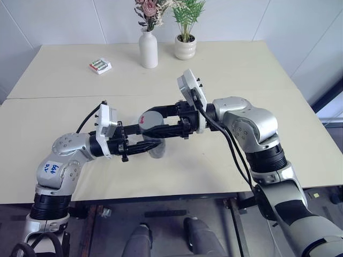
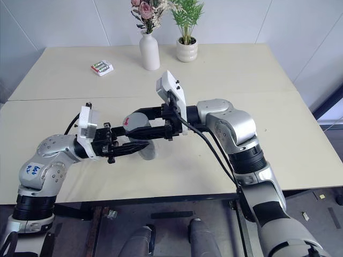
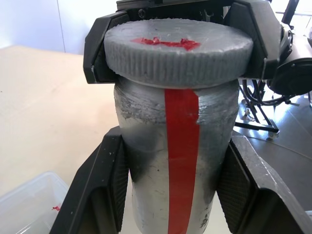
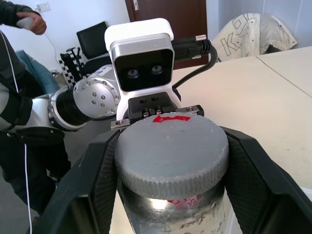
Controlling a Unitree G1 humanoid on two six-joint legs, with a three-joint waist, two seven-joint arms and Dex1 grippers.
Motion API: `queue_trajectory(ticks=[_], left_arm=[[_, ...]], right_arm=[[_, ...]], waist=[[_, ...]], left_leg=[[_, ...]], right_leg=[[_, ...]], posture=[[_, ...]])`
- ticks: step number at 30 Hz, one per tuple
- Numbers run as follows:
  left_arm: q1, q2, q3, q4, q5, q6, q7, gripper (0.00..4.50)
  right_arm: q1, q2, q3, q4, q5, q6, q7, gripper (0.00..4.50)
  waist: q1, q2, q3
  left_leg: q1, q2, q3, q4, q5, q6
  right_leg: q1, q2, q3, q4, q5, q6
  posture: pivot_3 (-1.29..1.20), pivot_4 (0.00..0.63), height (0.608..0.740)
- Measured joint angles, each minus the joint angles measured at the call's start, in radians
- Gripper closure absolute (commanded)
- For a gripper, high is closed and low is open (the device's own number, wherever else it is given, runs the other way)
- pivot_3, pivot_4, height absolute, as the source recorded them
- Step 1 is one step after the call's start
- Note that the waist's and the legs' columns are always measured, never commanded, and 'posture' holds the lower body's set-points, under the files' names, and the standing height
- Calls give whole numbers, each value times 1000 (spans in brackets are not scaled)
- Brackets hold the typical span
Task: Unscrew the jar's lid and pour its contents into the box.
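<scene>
The small silvery metallic cylinder jar with a red stripe down its side (image 3: 180, 170) is hanging above the near half of the pale beige table (image 1: 241, 69), held between the two arms near the middle of the scene. The left gripper (image 1: 153, 145) is reaching in from the left and clamping the jar's body: its two black fingers (image 3: 105, 190) are pressing against opposite sides of the cylinder, with the red stripe facing out between them. The right gripper (image 1: 155, 119) is coming in from the right and closing on the round grey ribbed lid with a red mark on top (image 4: 171, 152); its black fingers (image 4: 97, 180) are hugging the lid's ribbed rim on both sides. The lid is sitting on the jar's mouth, directly above the left gripper's fingers.

A corner of the shallow clear plastic box (image 3: 29, 204) is showing on the table just beside the held jar. At the far side of the table a tall white vase with dried flowers (image 1: 148, 49) and a white ribbed plant pot (image 1: 185, 47) are standing side by side, and a small white pack of green batteries (image 1: 100, 66) is lying to their left.
</scene>
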Motion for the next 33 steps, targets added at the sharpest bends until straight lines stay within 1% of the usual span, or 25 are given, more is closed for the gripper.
queue_trajectory(ticks=[6,8,10,19,22,24,27,31,33], left_arm=[[5,22,0,-6,-15,6,-2,2279],[32,35,-33,-11,4,6,-19,2279],[49,35,-51,-10,8,9,-26,2279],[48,39,-53,-11,8,9,-33,2279],[48,40,-52,-14,8,9,-33,2279],[48,44,-48,-18,8,9,-31,2279],[52,61,-29,-20,8,9,-26,2279],[49,65,-20,-25,6,9,-21,2279],[46,65,-19,-26,5,9,-19,2279]], right_arm=[[-22,15,-31,28,59,66,-24,1863],[-52,20,-101,43,88,66,-37,1863],[-80,10,-134,43,96,61,-45,1863],[-80,-9,-128,46,80,28,-35,1863],[-63,-64,-125,69,28,-41,-27,1863],[-36,-127,-140,123,-18,-111,-29,1863],[24,-226,-221,219,-57,-165,-56,1863],[92,-272,-287,289,-91,-231,-93,1863],[144,-277,-317,333,-110,-268,-120,1863]], waist=[[-1,0,0],[0,2,1],[1,1,1],[-2,1,1],[1,1,1],[6,1,1],[10,1,1],[-4,1,1],[-6,1,1]], left_leg=[[0,0,0,0,0,0],[0,-1,1,0,0,0],[0,0,0,0,0,0],[0,0,0,0,0,0],[0,0,0,0,0,0],[0,-1,0,0,0,0],[-1,-1,1,0,0,0],[-1,0,3,-2,-1,1],[0,1,2,-3,-1,1]], right_leg=[[0,0,0,0,0,0],[0,-1,0,0,0,0],[0,0,0,-1,0,0],[0,0,0,-1,0,0],[0,0,0,-1,0,0],[1,0,0,-2,0,0],[1,-1,0,-4,0,0],[1,0,1,-5,0,0],[1,1,1,-5,0,0]], posture=[[0,150,740],[0,150,740],[0,150,740],[0,150,740],[0,150,740],[0,150,740],[0,150,740],[0,150,740],[0,150,740]])
